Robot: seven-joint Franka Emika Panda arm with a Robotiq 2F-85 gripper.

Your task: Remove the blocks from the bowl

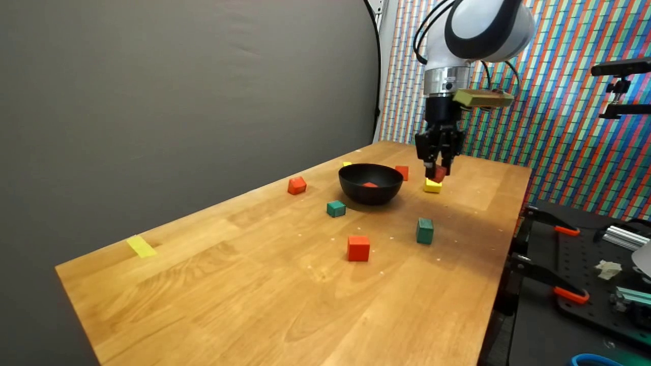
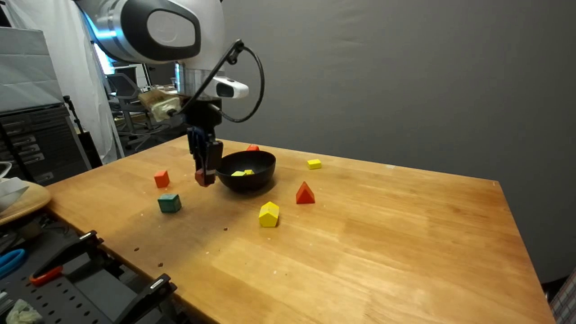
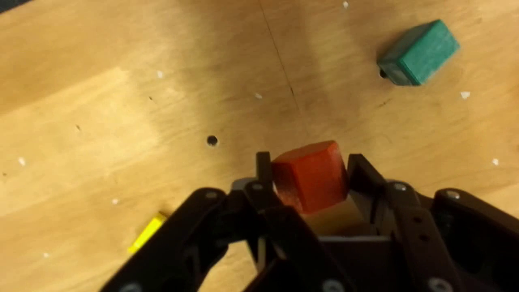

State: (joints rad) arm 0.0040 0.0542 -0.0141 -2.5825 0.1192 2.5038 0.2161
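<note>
My arm (image 2: 212, 36) is white-shelled, with a black band (image 2: 135, 31) around a pale oval (image 2: 172, 29). Next, silver collar (image 1: 446, 81), then my black gripper (image 3: 310, 166): 2 linked fingers (image 3: 263, 164), round metal screws (image 3: 400, 186). Black cable (image 2: 262, 81) loops off my side; yellowish box (image 1: 483, 98) by the collar, plus white nub (image 2: 240, 88) with dark patch (image 2: 225, 91).

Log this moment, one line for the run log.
pincer: shut on red block, above table | bowl: another red block, at least one yellow block inside | status: unfinished
</note>
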